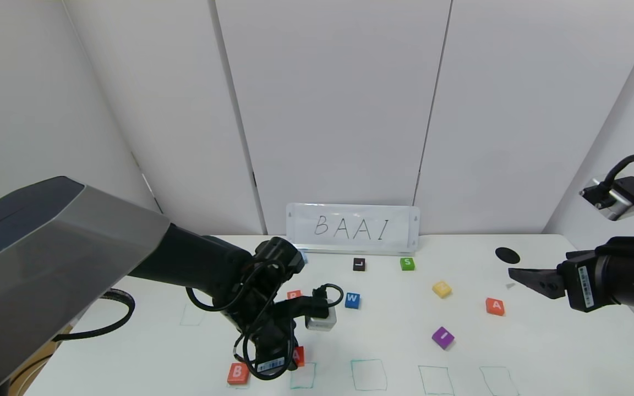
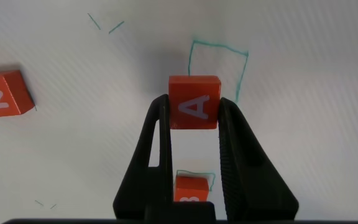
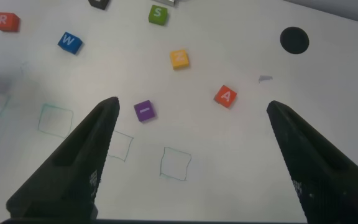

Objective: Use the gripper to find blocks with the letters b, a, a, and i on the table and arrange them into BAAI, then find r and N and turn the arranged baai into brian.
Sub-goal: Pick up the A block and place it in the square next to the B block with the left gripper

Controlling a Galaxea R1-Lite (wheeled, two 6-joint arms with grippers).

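Note:
My left gripper point(image 2: 194, 111) is shut on an orange-red A block point(image 2: 194, 102), held just above the table point(image 1: 542, 341) beside a green drawn square point(image 2: 219, 62). The B block point(image 1: 238, 373) lies to the left of it at the near edge. r point(image 2: 2, 94) sits behind the left arm, half hidden in the head view. The other A block point(image 1: 495, 306) and the purple I block point(image 1: 443, 337) lie on the right side. A yellow block point(image 3: 179, 58) shows what looks like an N turned sideways. My right gripper point(image 3: 192, 106) hangs open and empty, high over the right side.
Blue W point(image 1: 352, 300), black L point(image 1: 359, 264) and green S point(image 1: 407, 263) blocks lie mid-table. A white BAAI sign point(image 1: 353, 228) stands at the back. Green drawn squares point(image 1: 368, 375) line the near edge. A black hole point(image 1: 507, 255) is at the back right.

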